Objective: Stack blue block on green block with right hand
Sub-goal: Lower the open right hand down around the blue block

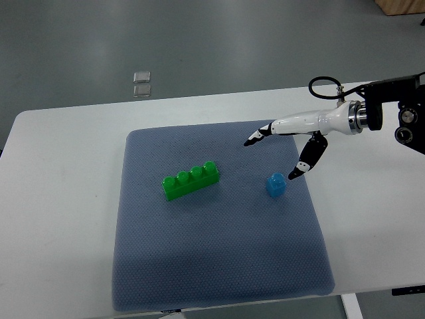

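Floor of grey surrounds white table (66,133) under blue-grey mat (219,266).

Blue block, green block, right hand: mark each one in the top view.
blue block (276,185), top view, on its upper face.
green block (191,181), top view, middle of its studded top.
right hand (280,151), top view, between its spread fingertips.

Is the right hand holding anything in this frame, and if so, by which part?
Nothing is held. The right hand is open above the mat, apart from the blue block, which stands untouched.
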Controlling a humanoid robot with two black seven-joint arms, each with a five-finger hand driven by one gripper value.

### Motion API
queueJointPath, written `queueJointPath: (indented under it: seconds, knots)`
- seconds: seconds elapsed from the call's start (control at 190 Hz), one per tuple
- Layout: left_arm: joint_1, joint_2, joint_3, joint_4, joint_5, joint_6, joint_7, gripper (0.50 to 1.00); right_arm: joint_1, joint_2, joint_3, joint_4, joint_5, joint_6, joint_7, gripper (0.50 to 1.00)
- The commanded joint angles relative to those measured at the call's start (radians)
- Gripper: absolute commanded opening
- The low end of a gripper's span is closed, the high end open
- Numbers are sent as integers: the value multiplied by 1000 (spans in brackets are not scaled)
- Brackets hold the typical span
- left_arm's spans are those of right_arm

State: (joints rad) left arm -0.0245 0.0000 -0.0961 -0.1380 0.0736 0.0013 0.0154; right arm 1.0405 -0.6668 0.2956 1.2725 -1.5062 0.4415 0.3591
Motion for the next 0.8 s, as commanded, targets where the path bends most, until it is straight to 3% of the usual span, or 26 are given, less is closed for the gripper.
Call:
queueJointPath:
  seconds: [0.0, 0.084, 0.278, 0.478, 0.793]
  knots:
    - [0, 0, -1, 0, 0, 0, 0, 1000, -8, 24, -24, 1, -23, -44, -54, 917]
    - [0, 0, 1, 0, 0, 0, 0, 1000, -11, 30, -46, 1, -23, -56, -91, 917]
    - [0, 0, -1, 0, 0, 0, 0, 1000, -19, 36, -75, 1, -25, -60, -104, 915]
    - [0, 0, 1, 0, 0, 0, 0, 1000, -42, 72, -79, -8, -22, -72, -212, 915]
    - [0, 0, -1, 0, 0, 0, 0, 1000, -45, 90, -78, -12, -16, -81, -253, 915]
